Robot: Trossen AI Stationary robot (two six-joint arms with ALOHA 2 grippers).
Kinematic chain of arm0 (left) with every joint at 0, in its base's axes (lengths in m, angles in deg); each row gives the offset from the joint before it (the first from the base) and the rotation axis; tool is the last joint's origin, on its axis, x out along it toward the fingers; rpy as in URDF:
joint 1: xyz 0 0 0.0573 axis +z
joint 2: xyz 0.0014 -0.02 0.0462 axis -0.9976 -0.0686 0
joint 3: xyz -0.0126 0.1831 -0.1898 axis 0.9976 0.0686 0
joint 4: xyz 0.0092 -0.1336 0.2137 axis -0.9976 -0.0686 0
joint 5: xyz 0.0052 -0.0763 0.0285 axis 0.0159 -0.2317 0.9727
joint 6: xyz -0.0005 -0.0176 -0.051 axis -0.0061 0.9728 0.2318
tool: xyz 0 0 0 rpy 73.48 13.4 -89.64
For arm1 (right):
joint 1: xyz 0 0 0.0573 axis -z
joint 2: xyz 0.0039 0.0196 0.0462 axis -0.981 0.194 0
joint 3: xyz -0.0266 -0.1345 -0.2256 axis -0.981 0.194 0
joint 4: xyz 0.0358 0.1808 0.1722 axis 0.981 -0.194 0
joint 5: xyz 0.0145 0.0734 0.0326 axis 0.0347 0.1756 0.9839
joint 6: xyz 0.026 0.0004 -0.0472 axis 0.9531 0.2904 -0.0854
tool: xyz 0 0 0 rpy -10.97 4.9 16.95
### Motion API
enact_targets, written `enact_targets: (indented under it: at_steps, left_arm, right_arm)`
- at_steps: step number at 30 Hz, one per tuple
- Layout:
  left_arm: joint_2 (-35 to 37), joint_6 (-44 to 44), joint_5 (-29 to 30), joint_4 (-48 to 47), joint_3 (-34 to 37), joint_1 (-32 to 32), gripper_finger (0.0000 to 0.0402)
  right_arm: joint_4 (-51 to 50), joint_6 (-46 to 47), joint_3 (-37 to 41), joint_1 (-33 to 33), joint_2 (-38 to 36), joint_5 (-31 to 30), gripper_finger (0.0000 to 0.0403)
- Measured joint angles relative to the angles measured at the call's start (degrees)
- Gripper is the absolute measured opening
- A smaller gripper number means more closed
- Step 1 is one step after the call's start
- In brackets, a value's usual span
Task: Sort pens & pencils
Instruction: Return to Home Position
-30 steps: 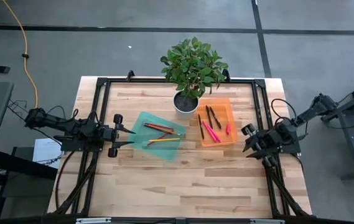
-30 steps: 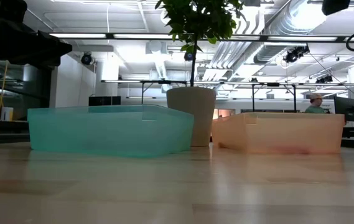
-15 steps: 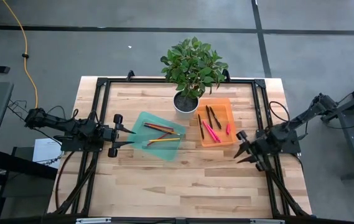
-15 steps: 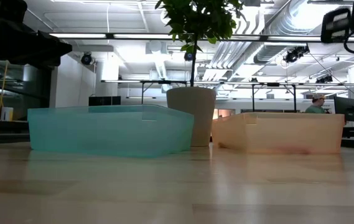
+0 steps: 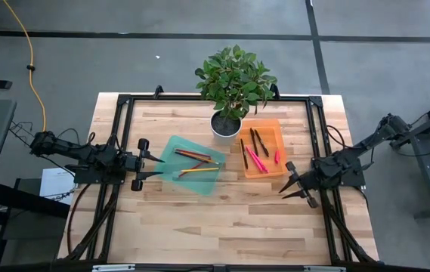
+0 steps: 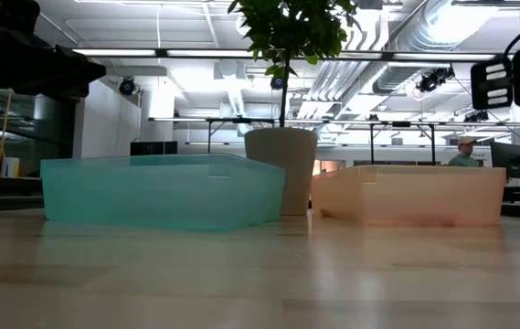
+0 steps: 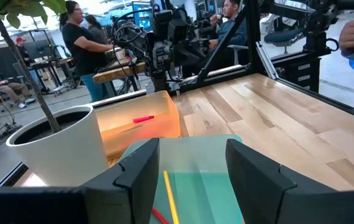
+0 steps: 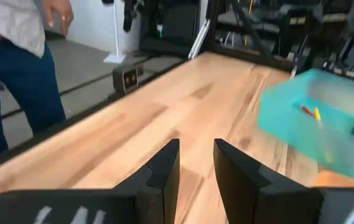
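While left gripper (image 5: 156, 168) and right gripper (image 5: 286, 180) gape, fingers empty, thin red, yellow pencils (image 5: 196, 162) lie in teal bin (image 5: 171, 148); black, pink pens (image 5: 256, 155) in orange bin (image 5: 264, 122).

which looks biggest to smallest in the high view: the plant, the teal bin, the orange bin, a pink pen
1. plant, though its leaves stand nearer the camera, so its lead over the bins is unsure
2. teal bin
3. orange bin, a little smaller
4. pink pen, clearly smallest
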Motion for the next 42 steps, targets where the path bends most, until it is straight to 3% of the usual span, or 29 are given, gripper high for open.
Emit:
enact_targets:
  at_steps: [9, 16, 20, 25, 30, 36, 42]
  left_arm:
    - [0.0, 0.0, 0.0, 0.0, 0.0, 0.0, 0.0172]
    - [0.0, 0.0, 0.0, 0.0, 0.0, 0.0, 0.0172]
    - [0.0, 0.0, 0.0, 0.0, 0.0, 0.0, 0.0172]
    - [0.0, 0.0, 0.0, 0.0, 0.0, 0.0, 0.0172]
    - [0.0, 0.0, 0.0, 0.0, 0.0, 0.0, 0.0172]
    - [0.0, 0.0, 0.0, 0.0, 0.0, 0.0, 0.0172]
    - [0.0, 0.0, 0.0, 0.0, 0.0, 0.0, 0.0172]
  right_arm:
    - [-6.9, 0.5, 0.0, 0.0, 0.0, 0.0, 0.0089]
    - [-9.5, 4.7, 0.0, 0.0, 0.0, -6.9, 0.0089]
    - [-9.4, 5.0, 0.0, 0.0, 0.0, -7.4, 0.0089]
    - [-8.9, -1.0, 0.0, 0.0, 0.0, -10.5, 0.0089]
    - [-8.9, -1.7, 0.0, 0.0, 0.0, -10.4, 0.0089]
    - [-8.9, 5.9, 0.0, 0.0, 0.0, -10.2, 0.0089]
    - [-8.9, 6.0, 0.1, 0.0, 0.0, -10.2, 0.0089]
